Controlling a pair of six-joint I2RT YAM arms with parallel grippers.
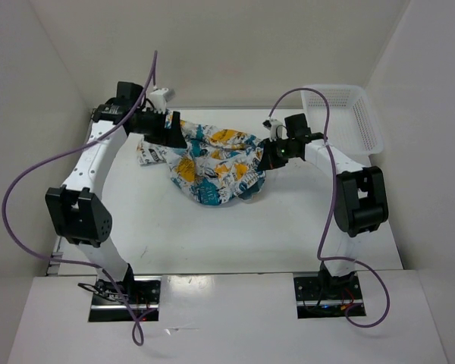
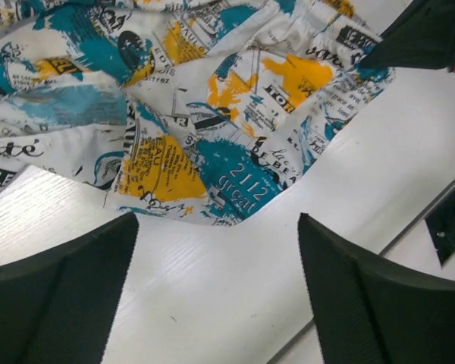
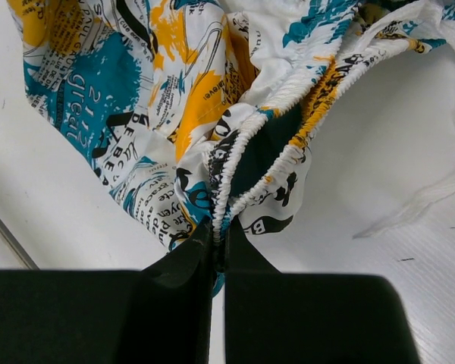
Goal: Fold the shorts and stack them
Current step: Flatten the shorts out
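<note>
Shorts (image 1: 212, 163) lie in a crumpled heap on the white worktop (image 1: 212, 235), at the far middle, between the two arms. They are white with blue, yellow and black print. The right tool (image 3: 218, 243) is shut tight on the stretchy waist edge of the shorts, at the right side of the heap. The cloth bunches up around its tips. The left tool (image 2: 220, 303) is wide open and holds nothing. It hangs at the far left side of the heap. Its two black fingers (image 2: 61, 303) stand apart over bare worktop, just beside a printed edge of the cloth. One small part of the shorts sticks out flat to the left. A white mesh basket (image 1: 349, 114) sits at the far right corner of the worktop, apart from the shorts.
</note>
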